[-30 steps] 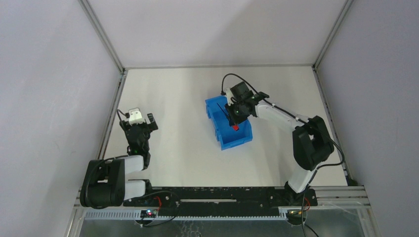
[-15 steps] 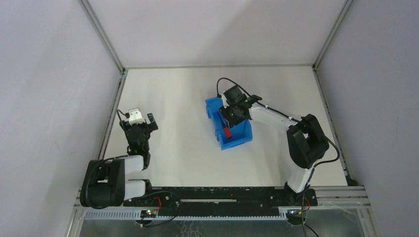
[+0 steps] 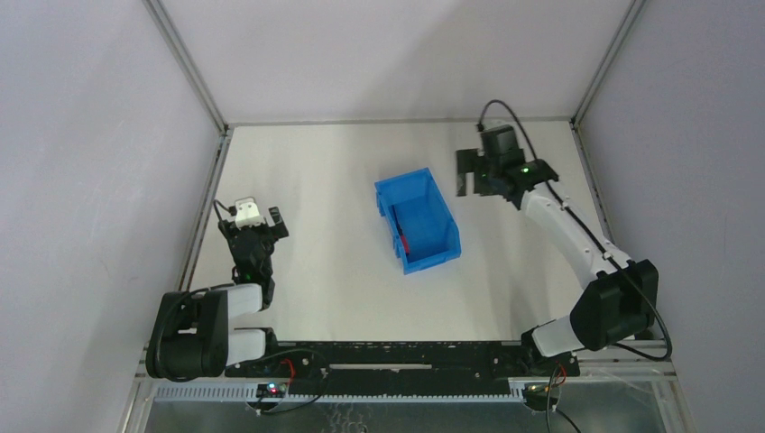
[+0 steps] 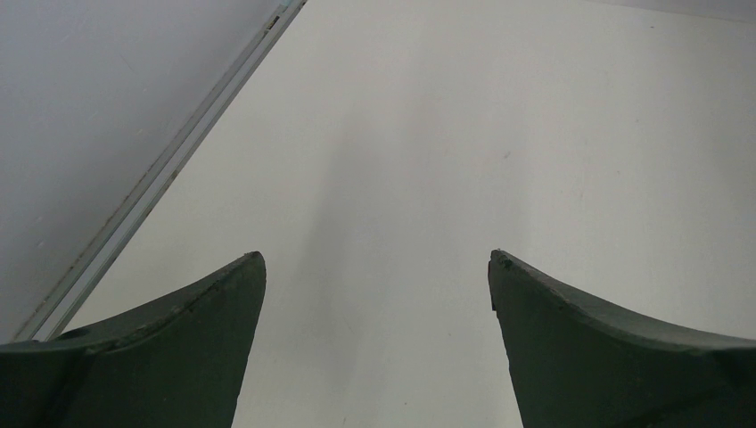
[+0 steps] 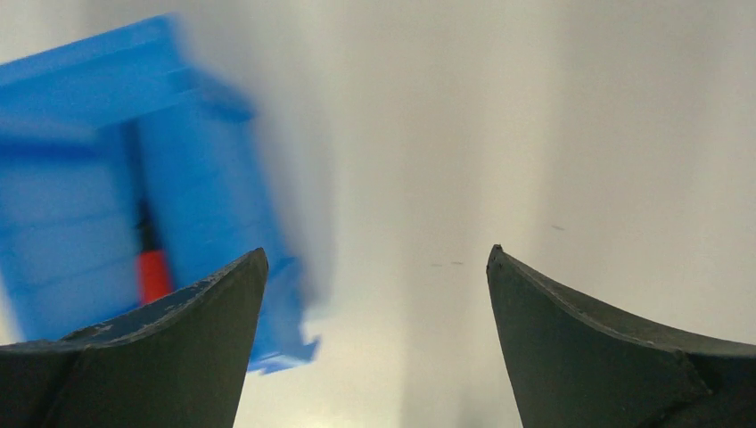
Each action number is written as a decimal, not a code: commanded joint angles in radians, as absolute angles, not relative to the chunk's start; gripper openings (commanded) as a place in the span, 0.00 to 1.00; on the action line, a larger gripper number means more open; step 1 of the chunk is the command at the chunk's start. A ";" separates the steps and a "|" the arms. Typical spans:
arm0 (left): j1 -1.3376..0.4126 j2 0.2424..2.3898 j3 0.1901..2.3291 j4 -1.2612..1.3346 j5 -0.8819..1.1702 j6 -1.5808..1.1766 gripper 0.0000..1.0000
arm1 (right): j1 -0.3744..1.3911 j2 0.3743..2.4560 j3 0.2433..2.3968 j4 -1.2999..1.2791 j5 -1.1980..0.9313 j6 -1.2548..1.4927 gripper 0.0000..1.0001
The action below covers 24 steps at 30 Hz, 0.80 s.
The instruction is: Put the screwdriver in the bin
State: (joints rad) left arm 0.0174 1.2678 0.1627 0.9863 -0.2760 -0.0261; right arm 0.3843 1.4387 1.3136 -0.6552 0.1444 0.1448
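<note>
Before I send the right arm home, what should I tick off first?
1. Small red-handled screwdriver inside the bright blue rectangular plastic bin: ok.
2. Right tool open, nothing between its jaws: ok.
3. Right tool off to the side of the bin, not over it: ok.
4. Bin upright on the white table: ok.
5. Left tool open and empty over bare table: ok.
6. Screwdriver lying flat on the bin floor: cannot tell.
</note>
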 commanded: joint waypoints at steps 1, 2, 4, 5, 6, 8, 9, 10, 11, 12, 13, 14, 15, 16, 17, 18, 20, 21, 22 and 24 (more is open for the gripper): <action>0.022 1.260 0.194 1.054 -0.265 -0.017 1.00 | 0.207 1.449 1.318 -0.720 0.243 0.181 0.99; 0.023 1.261 0.193 1.054 -0.265 -0.017 1.00 | 0.162 1.455 1.318 -0.720 0.257 0.186 1.00; 0.023 1.261 0.194 1.054 -0.265 -0.017 1.00 | 0.077 1.465 1.318 -0.708 0.254 0.188 1.00; 0.023 1.261 0.194 1.054 -0.265 -0.016 1.00 | 0.054 1.468 1.318 -0.699 0.252 0.189 1.00; 0.023 1.261 0.195 1.054 -0.265 -0.017 1.00 | 0.018 1.472 1.318 -0.689 0.243 0.188 1.00; 0.022 1.261 0.194 1.054 -0.265 -0.017 1.00 | -0.023 1.475 1.318 -0.670 0.228 0.180 1.00; 0.023 1.261 0.194 1.054 -0.266 -0.017 1.00 | -0.032 1.476 1.318 -0.664 0.229 0.174 1.00; 0.022 1.261 0.193 1.054 -0.265 -0.017 1.00 | -0.035 1.476 1.318 -0.662 0.232 0.163 1.00; 0.023 1.261 0.195 1.054 -0.265 -0.017 1.00 | -0.035 1.477 1.318 -0.659 0.233 0.152 1.00; 0.022 1.261 0.193 1.054 -0.265 -0.017 1.00 | -0.035 1.478 1.318 -0.655 0.231 0.149 1.00; 0.023 1.261 0.194 1.054 -0.265 -0.017 1.00 | -0.035 1.479 1.318 -0.655 0.231 0.152 1.00; 0.023 1.260 0.194 1.054 -0.265 -0.017 1.00 | -0.035 1.478 1.317 -0.652 0.233 0.161 0.99; 0.022 1.261 0.194 1.054 -0.265 -0.017 1.00 | -0.034 1.474 1.312 -0.645 0.234 0.171 1.00; 0.022 1.260 0.194 1.054 -0.265 -0.017 1.00 | -0.035 1.467 1.305 -0.636 0.238 0.179 1.00; 0.022 1.261 0.194 1.054 -0.266 -0.017 1.00 | -0.035 1.454 1.298 -0.622 0.241 0.186 1.00; 0.023 1.260 0.194 1.054 -0.265 -0.017 1.00 | -0.035 1.443 1.288 -0.607 0.240 0.192 1.00; 0.023 1.260 0.195 1.054 -0.265 -0.017 1.00 | -0.035 1.420 1.266 -0.583 0.232 0.203 1.00; 0.023 1.261 0.193 1.054 -0.265 -0.017 1.00 | -0.035 1.414 1.262 -0.580 0.224 0.210 1.00; 0.023 1.261 0.193 1.054 -0.265 -0.017 1.00 | -0.035 1.409 1.260 -0.581 0.219 0.214 1.00; 0.023 1.261 0.193 1.054 -0.265 -0.017 1.00 | -0.035 1.403 1.259 -0.583 0.213 0.222 1.00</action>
State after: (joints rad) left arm 0.0174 1.2678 0.1627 0.9863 -0.2756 -0.0261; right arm -0.0376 1.4544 1.2591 -0.6258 0.2249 0.1818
